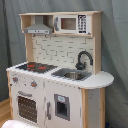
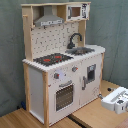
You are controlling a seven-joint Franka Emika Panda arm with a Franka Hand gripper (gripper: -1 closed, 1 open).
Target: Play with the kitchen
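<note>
Approach the kitchen (image 2: 62, 60) front squarely, aiming for the oven door (image 2: 64, 96); the claw (image 2: 120, 104) is open.

You're looking at a pale, light-brown wooden tabletop (image 2: 95, 116) carrying everything in the second exterior view, and a dark seam is running across it toward the second exterior view's lower right, splitting the surface into boards. Standing directly on it is the tall toy kitchen of white panels and pale wood (image 2: 60, 75), upright, its base sitting flat on the wood. In the first exterior view the same kitchen (image 1: 55, 85) is filling the frame, and only a sliver of the wooden surface (image 1: 4, 109) is peeking out at the first exterior view's lower left, beside the kitchen's base.
</note>
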